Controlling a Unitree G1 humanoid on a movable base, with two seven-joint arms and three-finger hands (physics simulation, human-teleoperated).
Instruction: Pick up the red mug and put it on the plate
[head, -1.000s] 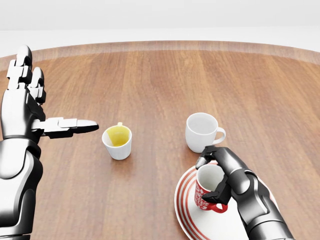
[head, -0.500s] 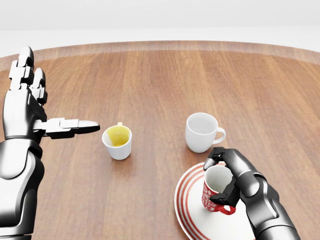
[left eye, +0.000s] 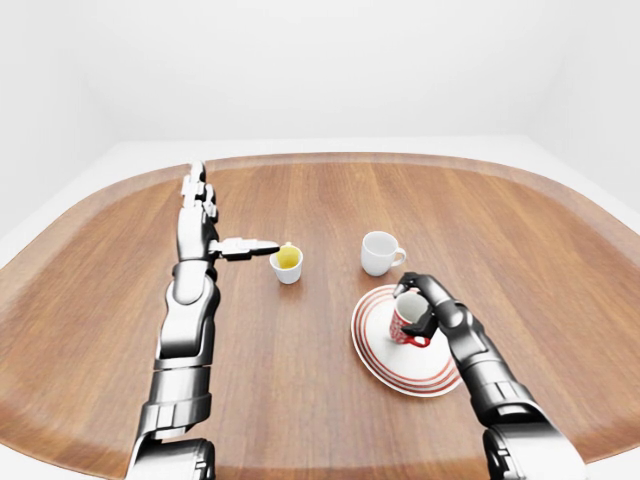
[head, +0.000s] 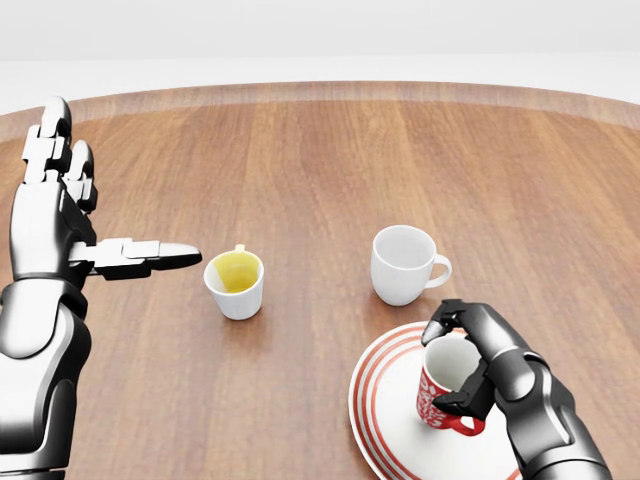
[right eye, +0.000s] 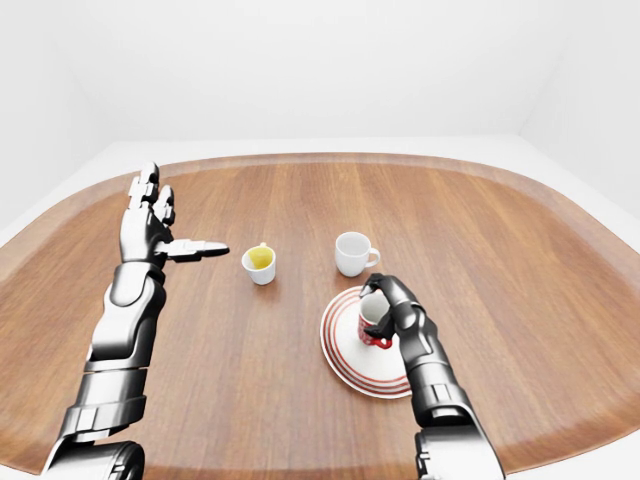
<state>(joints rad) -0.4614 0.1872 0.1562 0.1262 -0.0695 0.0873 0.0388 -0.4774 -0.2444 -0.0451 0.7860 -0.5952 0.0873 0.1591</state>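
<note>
The mug (head: 445, 388) is red with white flecks and a white inside. The plate (head: 385, 420) is white, ringed with red stripes. One cup (head: 404, 263) is plain white; the other cup (head: 236, 282) is white outside, yellow inside. The counter (head: 320, 170) is brown woodgrain. Both arms are glossy grey metal with black joints.

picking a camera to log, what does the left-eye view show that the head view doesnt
Only the left-eye view shows the whole table edge, the white walls and more of both arms. Only the head view shows the yellow inside of the small cup up close. Both show the right hand closed on the red mug over the striped plate, and the white mug.
</note>
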